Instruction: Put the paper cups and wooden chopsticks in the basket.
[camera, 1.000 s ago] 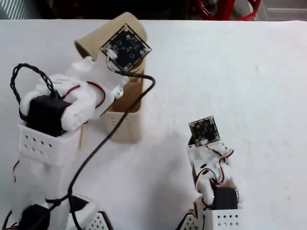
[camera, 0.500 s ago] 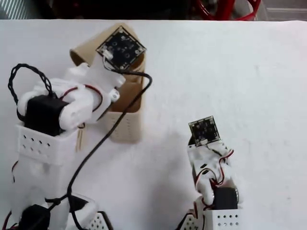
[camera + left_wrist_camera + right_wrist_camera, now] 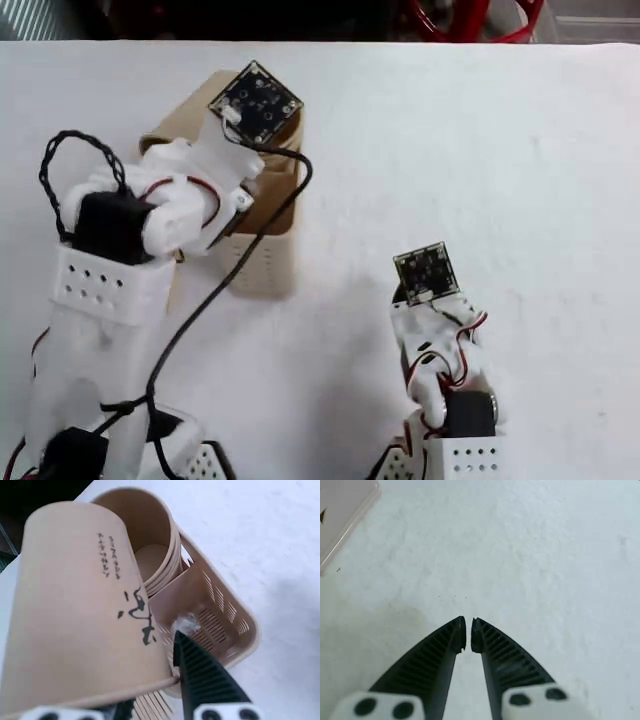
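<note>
My left gripper (image 3: 150, 680) is shut on a tan paper cup (image 3: 75, 605), which lies tilted with its side toward the camera, just over the beige slotted basket (image 3: 220, 615). A stack of paper cups (image 3: 150, 555) stands inside the basket. Wooden chopsticks (image 3: 150, 707) show below the held cup's rim. In the high view the left arm covers most of the basket (image 3: 265, 250), and the held cup (image 3: 180, 140) peeks out at its far left. My right gripper (image 3: 468, 632) is shut and empty over bare table near the front.
The white table (image 3: 500, 150) is open to the right of the basket and behind it. A corner of the basket (image 3: 340, 515) shows in the right wrist view. A black cable (image 3: 200, 300) hangs from the left arm across the basket's front.
The left arm has swung the held cup down and leftward, closer over the basket, and less of the cup now shows. The right arm has not moved.
</note>
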`<action>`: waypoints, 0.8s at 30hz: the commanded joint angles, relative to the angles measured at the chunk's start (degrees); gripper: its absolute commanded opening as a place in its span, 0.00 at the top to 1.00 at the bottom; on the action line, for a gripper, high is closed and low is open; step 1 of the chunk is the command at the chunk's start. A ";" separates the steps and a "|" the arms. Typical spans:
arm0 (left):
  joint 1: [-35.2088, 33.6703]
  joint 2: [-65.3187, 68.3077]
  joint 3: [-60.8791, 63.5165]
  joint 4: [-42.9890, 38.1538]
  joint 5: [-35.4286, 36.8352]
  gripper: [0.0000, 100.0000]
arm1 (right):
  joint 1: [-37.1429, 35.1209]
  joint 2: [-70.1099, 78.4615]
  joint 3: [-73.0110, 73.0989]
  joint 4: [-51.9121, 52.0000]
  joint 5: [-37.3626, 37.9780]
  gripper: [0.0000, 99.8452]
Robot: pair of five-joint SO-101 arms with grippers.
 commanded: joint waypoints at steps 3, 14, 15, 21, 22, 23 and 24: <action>-0.22 -1.98 -1.14 -4.31 0.35 0.89 | 0.31 -0.48 -0.62 -1.19 0.70 0.96; -0.22 -1.63 -9.41 -4.31 0.26 0.89 | 0.13 -0.48 -0.62 -1.19 2.81 0.97; -0.22 -1.63 -9.41 -4.57 0.26 0.89 | 0.13 -0.48 -0.62 -1.19 2.81 0.97; -0.13 -1.71 -9.32 -7.12 0.26 0.89 | 0.13 -0.48 -0.62 -1.19 2.81 0.97; -0.13 -1.89 -9.32 -8.09 0.53 0.89 | 0.13 -0.48 -0.62 -1.19 2.81 0.97; -0.13 -1.89 -9.32 -9.05 0.62 0.89 | 0.13 -0.48 -0.62 -1.19 2.81 0.97; -0.13 -1.89 -9.32 -9.93 0.62 0.89 | 0.13 -0.48 -0.62 -1.19 2.81 0.97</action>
